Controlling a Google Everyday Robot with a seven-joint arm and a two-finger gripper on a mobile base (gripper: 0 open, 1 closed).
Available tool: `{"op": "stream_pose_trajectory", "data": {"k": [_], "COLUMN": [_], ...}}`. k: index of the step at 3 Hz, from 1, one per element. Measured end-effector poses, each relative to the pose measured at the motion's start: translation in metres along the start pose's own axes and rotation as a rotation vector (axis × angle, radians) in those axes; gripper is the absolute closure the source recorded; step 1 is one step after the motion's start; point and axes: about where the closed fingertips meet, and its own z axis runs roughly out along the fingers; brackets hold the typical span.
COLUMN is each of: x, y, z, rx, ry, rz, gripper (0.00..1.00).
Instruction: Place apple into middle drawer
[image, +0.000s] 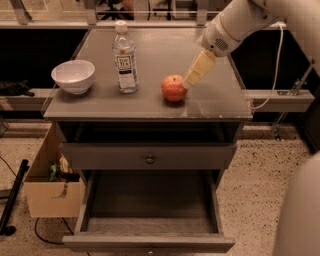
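The red-orange apple sits on the grey cabinet top, right of centre near the front edge. My gripper hangs from the white arm coming in from the upper right. It points down-left, and its cream tip is right beside the apple's upper right side. I cannot tell whether it touches the apple. The middle drawer is pulled out low at the front, and its bare grey floor has nothing on it.
A water bottle stands left of the apple and a white bowl sits further left. A closed drawer front with a round knob is above the open drawer. A cardboard box stands on the floor at the left.
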Motion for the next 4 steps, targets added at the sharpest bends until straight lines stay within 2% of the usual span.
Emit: {"op": "stream_pose_trajectory", "data": {"k": [1,2,3,4], "x": [0.003,0.005,0.007,0.004], "y": [-0.004,0.007,0.026,0.046], "z": [0.024,0.039,0.037,0.031], "rx": [-0.053,-0.104,-0.138,-0.150], "ry": [0.033,0.049,0.027,0.002], "rz": [0.023,0.041,0.052,0.045], "gripper": [0.00,0.00,0.00,0.00]}}
